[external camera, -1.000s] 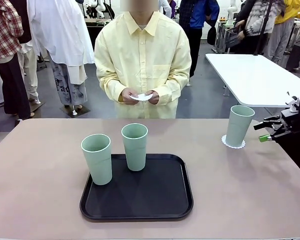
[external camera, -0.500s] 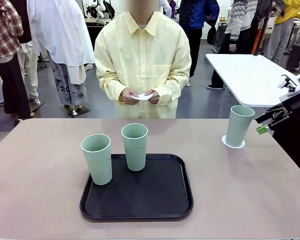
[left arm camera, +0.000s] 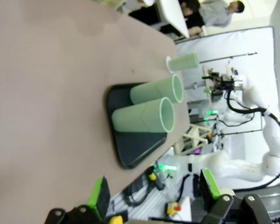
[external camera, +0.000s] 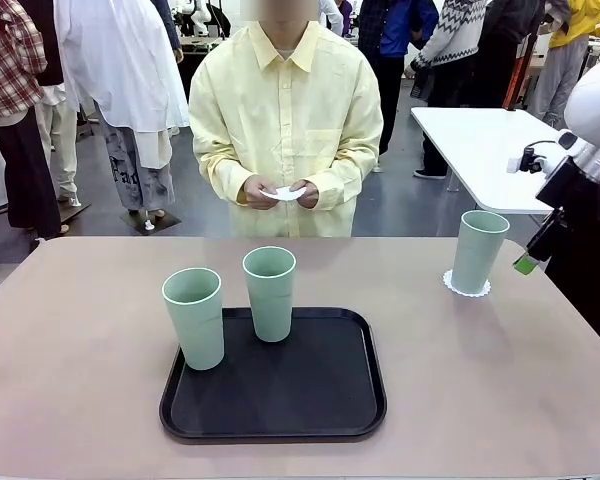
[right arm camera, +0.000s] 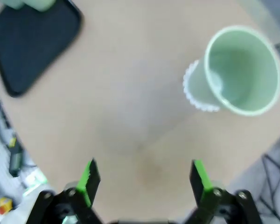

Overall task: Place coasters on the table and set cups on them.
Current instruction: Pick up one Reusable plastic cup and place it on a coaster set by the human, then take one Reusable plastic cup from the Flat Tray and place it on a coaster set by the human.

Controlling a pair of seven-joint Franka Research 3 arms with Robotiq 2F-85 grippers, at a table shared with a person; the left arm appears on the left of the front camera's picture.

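Note:
One mint-green cup [external camera: 477,251] stands upright on a white lacy coaster [external camera: 467,287] at the right of the beige table [external camera: 80,350]; from above, that cup [right arm camera: 240,70] and coaster [right arm camera: 192,91] lie ahead of my open right gripper [right arm camera: 144,179], which hangs above the table apart from them. My right gripper [external camera: 533,250] is at the right edge, raised. Two more cups [external camera: 194,318] [external camera: 270,293] stand on the black tray [external camera: 280,400]. The person holds a white coaster [external camera: 282,193] in both hands. My left gripper [left arm camera: 154,198] is open and holds nothing, high over the table, with both tray cups [left arm camera: 144,116] ahead.
A glossy white table [external camera: 500,150] stands behind at the right. Several people stand in the background. Bare tabletop stretches to the left of the tray and between the tray and the right cup.
My right arm has risen and drawn back toward the right edge, away from the cup on the coaster. The cups and the person's hands have stayed put.

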